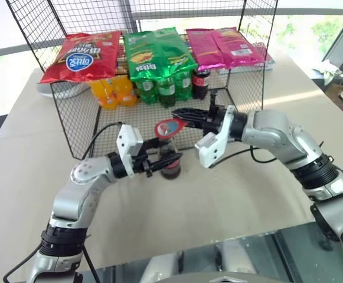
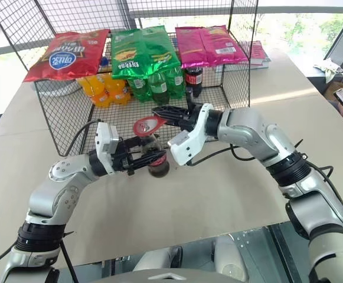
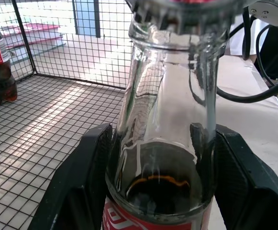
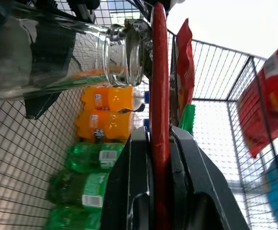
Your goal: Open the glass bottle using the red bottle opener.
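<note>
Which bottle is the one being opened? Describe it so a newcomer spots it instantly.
Start at the black wire rack stacked with chip bags and soda. On the beige table just in front of it, the left tool clamps the glass bottle. Unlike the racked green and orange plastic bottles, it is small clear glass with a red label band, and the red bottle opener sits right at its top.

Glass bottle (image 3: 167,120): small, clear, slim neck over a wider body; dark brown liquid low in the body, neck empty; red label band at the base; upright on the tan table, in front of the wire cage; its body is clasped from both sides. Red bottle opener (image 1: 169,127): small, flat, red, rounded ring head with pale centre; gripped by its handle; head lying over the bottle's mouth.
</note>
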